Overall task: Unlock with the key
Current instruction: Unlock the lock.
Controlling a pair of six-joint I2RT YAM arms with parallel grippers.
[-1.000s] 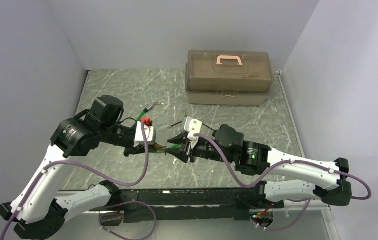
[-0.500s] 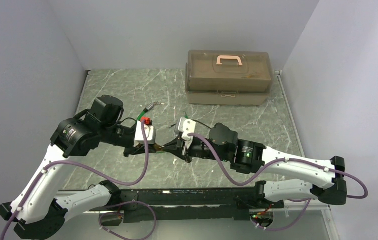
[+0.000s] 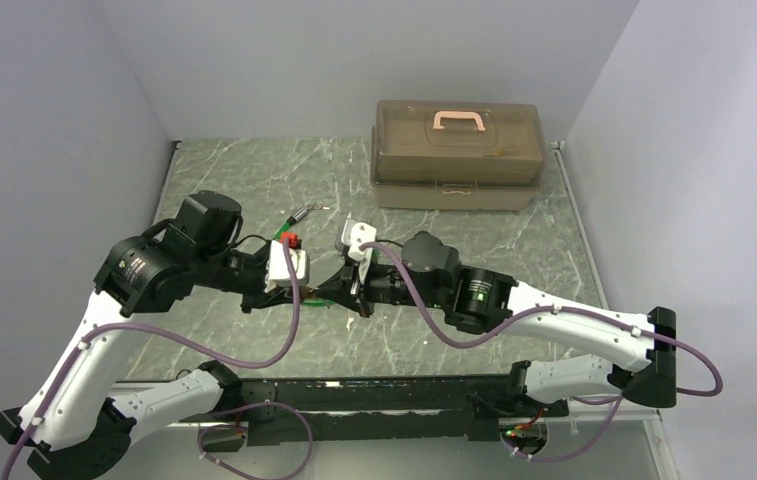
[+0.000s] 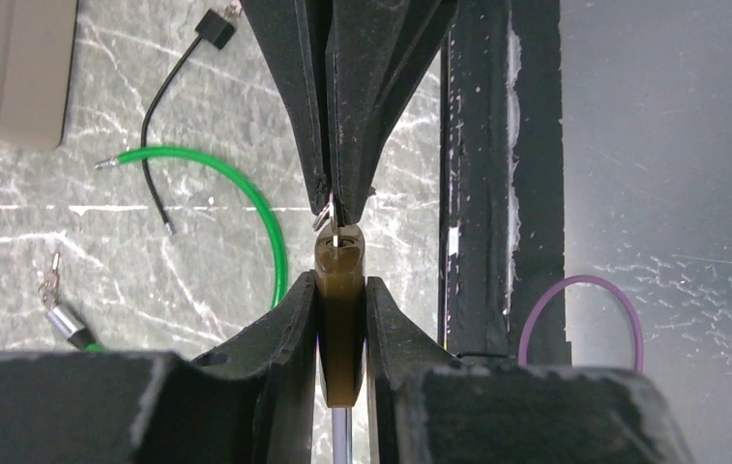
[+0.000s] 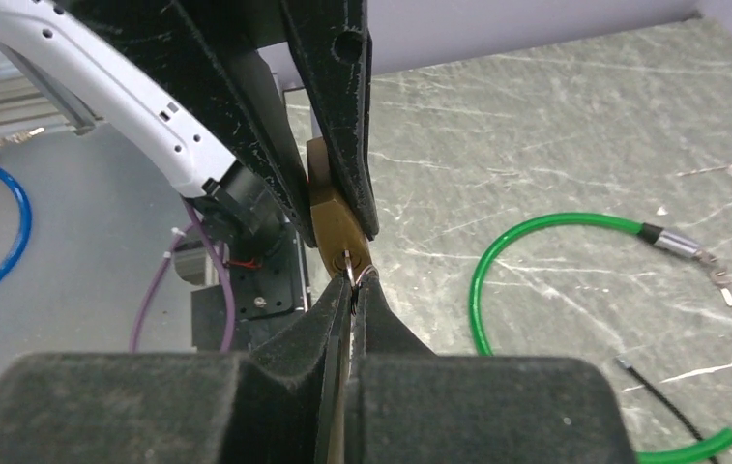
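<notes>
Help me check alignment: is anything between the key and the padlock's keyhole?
Nothing visible. The key, pinched in the right gripper, sits right at the keyhole end of the padlock, which the left gripper clamps.

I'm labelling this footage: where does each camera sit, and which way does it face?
Top external: above and behind the robot, looking down at table and toolbox; left arm and right arm show.
Left wrist: looks rightward along the left gripper, which clamps the brass padlock.
Right wrist: looks leftward along the right gripper, which pinches the key.
Shared: both wrist views show brass padlock, key and green cable.
</notes>
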